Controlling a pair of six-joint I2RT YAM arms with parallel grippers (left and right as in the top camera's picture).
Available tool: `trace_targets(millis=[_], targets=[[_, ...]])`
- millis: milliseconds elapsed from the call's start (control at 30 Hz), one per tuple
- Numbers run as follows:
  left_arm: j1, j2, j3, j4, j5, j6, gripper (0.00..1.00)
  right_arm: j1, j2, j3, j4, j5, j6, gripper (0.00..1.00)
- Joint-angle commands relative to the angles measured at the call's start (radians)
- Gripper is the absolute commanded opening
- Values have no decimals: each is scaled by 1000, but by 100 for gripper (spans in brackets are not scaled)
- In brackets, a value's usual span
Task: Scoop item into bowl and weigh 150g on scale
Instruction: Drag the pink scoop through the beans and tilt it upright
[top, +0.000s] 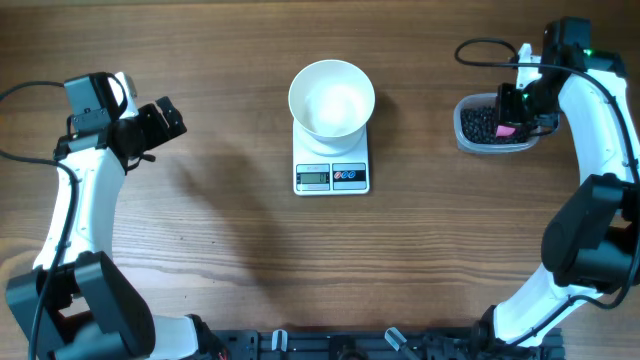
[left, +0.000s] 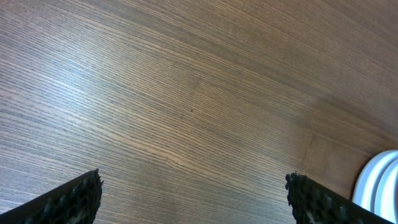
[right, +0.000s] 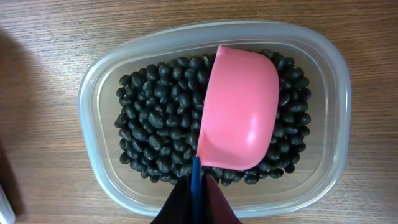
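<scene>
The item, small black beans (right: 155, 118), fills a clear plastic tub (right: 99, 168) at the table's right (top: 480, 125). My right gripper (right: 196, 186) is shut on the blue handle of a pink scoop (right: 239, 115), whose bowl lies rounded side up over the beans. From overhead the right gripper (top: 512, 108) hangs over the tub. A white bowl (top: 331, 98) sits empty on the white scale (top: 332, 176) at the table's middle. Far to the left, my left gripper (top: 160, 122) stands open above bare wood, its dark fingertips (left: 78, 199) wide apart. A white edge of the bowl (left: 380, 186) shows in the left wrist view.
The scale's display and two buttons face the front edge. Wide bare wood lies between the left gripper and the scale, and between the scale and the tub. A black cable (top: 485, 50) loops behind the tub.
</scene>
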Motion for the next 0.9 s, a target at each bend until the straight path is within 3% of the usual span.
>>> trace_targets(millis=[0, 533, 700, 867], targets=[[1, -22, 1, 3, -6, 23, 100, -11, 47, -23, 11, 54, -8, 4], [1, -22, 1, 3, -6, 23, 100, -36, 47, -121, 48, -144, 34, 4], [1, -22, 1, 3, -6, 23, 100, -36, 47, -121, 43, -311, 68, 4], [1, -22, 1, 3, -6, 23, 100, -36, 47, -121, 2, -236, 86, 4]])
